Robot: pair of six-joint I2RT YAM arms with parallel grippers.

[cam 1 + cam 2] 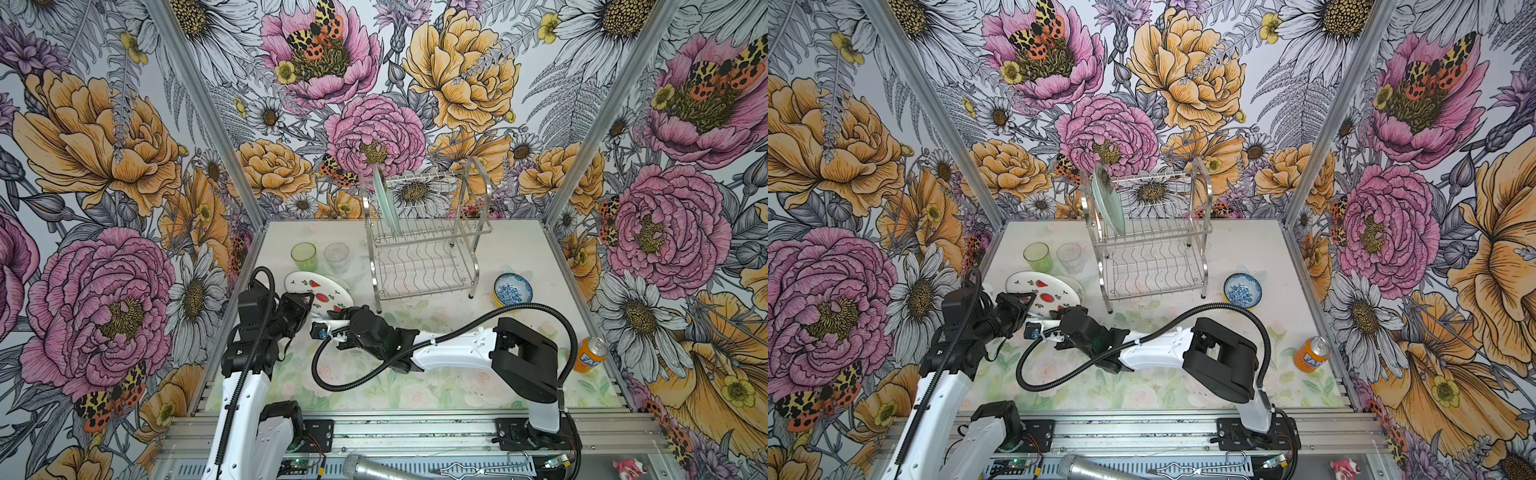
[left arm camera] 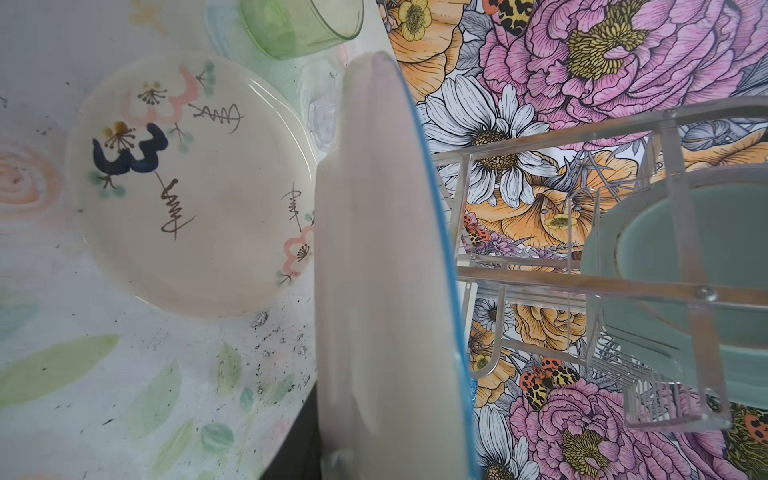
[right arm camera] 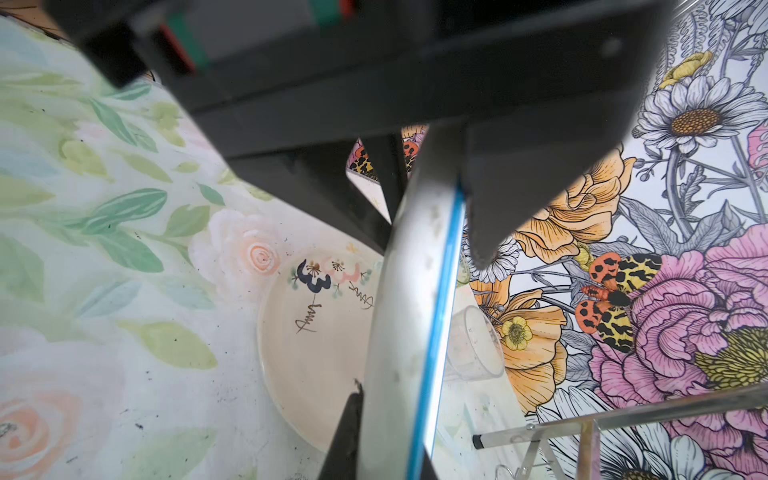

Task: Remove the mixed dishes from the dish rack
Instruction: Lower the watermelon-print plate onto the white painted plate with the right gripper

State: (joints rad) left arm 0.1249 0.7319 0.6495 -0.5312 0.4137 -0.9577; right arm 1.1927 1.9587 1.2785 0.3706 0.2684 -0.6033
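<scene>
A white plate with watermelon slices and a blue rim [image 1: 322, 293] hangs tilted over the table's left. My left gripper [image 1: 307, 300] and right gripper [image 1: 338, 311] are both shut on its near rim. Under it a cream plate with pink marks [image 2: 187, 187] lies flat. The dish rack [image 1: 478, 183] stands at the back, with a pale green plate [image 1: 384, 199] upright in its upper tier. A green tumbler [image 1: 303, 255] and a clear tumbler [image 1: 336, 255] stand left of the rack. To its right, a blue-and-white bowl [image 1: 513, 289] sits inside a yellow bowl [image 1: 500, 302].
An orange soda can [image 1: 588, 353] stands near the right wall. Flowered walls close in the table on three sides. My right arm [image 1: 457, 353] stretches across the front of the table, with its black cable looping over it.
</scene>
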